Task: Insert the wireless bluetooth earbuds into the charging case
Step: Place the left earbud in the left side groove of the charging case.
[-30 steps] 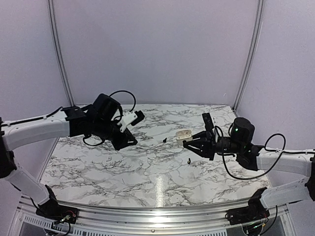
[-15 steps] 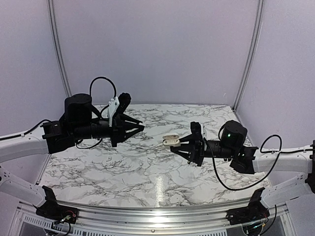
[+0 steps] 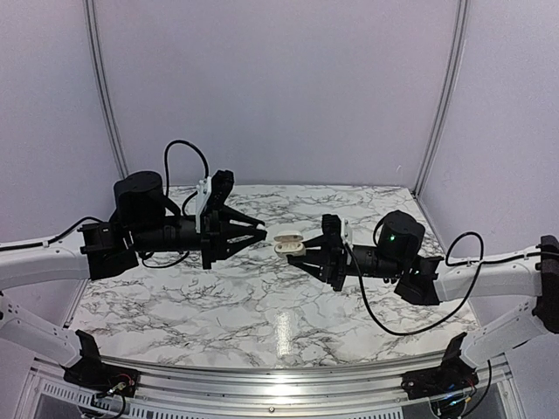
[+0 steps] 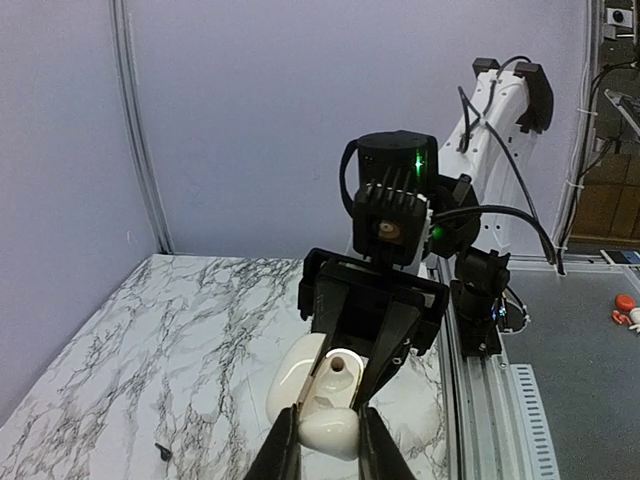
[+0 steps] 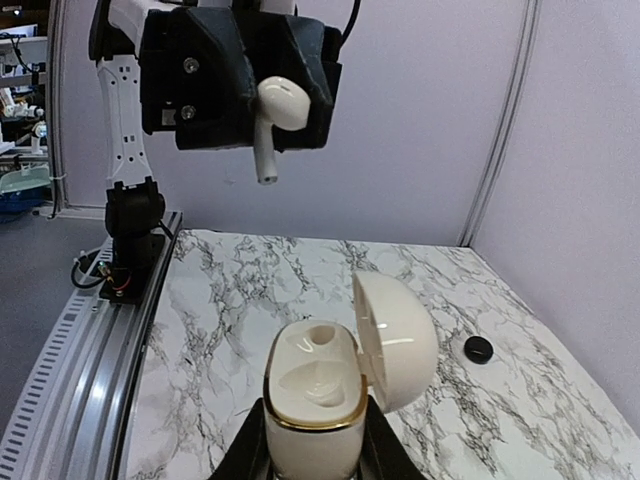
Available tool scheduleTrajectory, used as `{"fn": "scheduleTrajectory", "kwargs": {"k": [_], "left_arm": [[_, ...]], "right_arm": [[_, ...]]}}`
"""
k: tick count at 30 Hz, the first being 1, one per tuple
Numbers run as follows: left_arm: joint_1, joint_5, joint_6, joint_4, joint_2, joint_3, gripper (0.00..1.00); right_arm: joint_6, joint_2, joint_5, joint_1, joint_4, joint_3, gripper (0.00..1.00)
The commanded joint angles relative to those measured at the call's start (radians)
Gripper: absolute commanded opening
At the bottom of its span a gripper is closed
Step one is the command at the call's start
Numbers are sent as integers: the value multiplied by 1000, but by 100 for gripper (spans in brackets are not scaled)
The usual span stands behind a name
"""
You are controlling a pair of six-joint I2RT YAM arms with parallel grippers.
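A white earbud (image 5: 280,103) with a short stem hangs stem-down between the fingers of my left gripper (image 5: 262,92), which is shut on it. In the left wrist view its rounded head (image 4: 330,432) fills the gap between the fingers. The cream charging case (image 5: 308,390), gold-rimmed, stands upright in my right gripper (image 5: 312,445), which is shut on its body. Its lid (image 5: 397,340) is swung open to the right, and both sockets show empty. In the top view the left gripper (image 3: 259,230) and the case (image 3: 286,242) face each other above the table's middle, a small gap apart.
A small black disc (image 5: 480,349) lies on the marble table (image 3: 262,305) near the table's middle. A tiny black hooked piece (image 4: 162,452) lies on the marble below the right gripper. An aluminium rail (image 3: 262,384) runs along the near edge.
Both arms have swung toward the table's middle. The right gripper carried the open case to the left. The left gripper turned to point right and now faces the case closely.
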Motion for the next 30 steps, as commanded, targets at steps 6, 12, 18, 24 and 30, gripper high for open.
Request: {"fn": "scheduleTrajectory", "kwargs": {"k": [6,12,18,24,30], "left_arm": [[-16,96,46,50,35,0,2],[-16,116,79,18,45,3,2],[-16,114,81,-10,64,6,2],[-16,93,98,-28,66,9,2],[-16,148,104,-43,73,8,2]], "right_arm": [[146,53,-171,6,80,69,0],[166,70,-247,6,46,105,0],[179,68,-264,4,52,105,0],[179,73,-281,5,53,110,0],[236,76,-284,-10,88,103,0]]}}
